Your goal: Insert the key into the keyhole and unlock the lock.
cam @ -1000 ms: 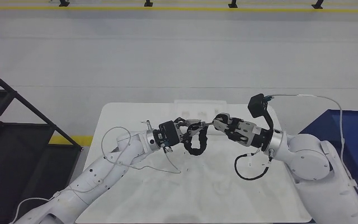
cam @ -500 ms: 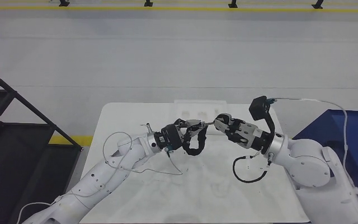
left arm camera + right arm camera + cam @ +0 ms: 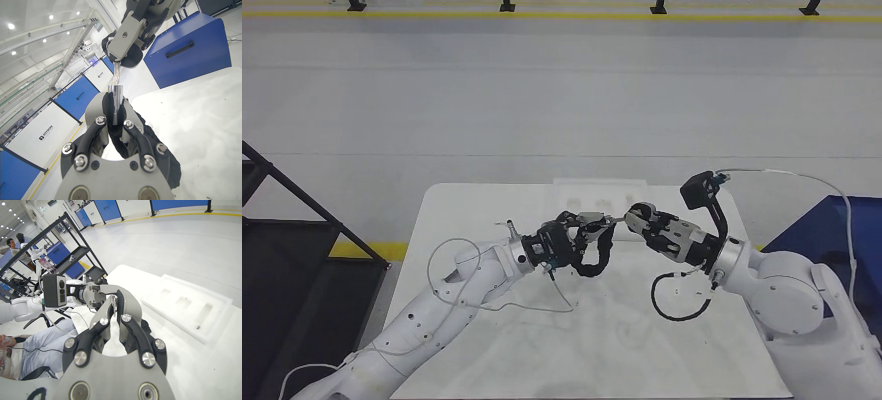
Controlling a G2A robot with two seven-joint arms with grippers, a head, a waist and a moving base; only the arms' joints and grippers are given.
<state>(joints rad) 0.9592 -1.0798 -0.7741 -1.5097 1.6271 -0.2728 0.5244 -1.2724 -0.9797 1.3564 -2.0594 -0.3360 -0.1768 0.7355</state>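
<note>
Closed on both sides, the jaws each have their load. Our left gripper (image 3: pixel 113 109) clamps the lock (image 3: pixel 115 97) around its chrome barrel. Our right gripper (image 3: pixel 121 58) pinches the key (image 3: pixel 116 74) by its head, with the blade pointing out towards the barrel.

From the left wrist, the blade tip sits right at the barrel's open end face and roughly in line with it. We cannot tell whether the tip has entered the keyhole or only touches the face. The lock's black cable (image 3: pixel 167 153) loops away beneath the left gripper, and we cannot tell whether it rests on the table (image 3: pixel 642 340). Lock and key meet in the air between the two arms, over the table's middle. A white foam tray (image 3: pixel 189 307) lies near the table's far edge, apart from the work.

We judge the step in hand to be the insertion itself, with the unlocking turn not yet begun. The next move calls for a short, straight push by the right gripper along the barrel's axis. The blade needs rolling to match the slot, and the left gripper needs to hold firm as the counter-force. Any tilt could jam the tip or let the key twist in the pads. Only once the blade is seated do we expect a turn of the right wrist.
</note>
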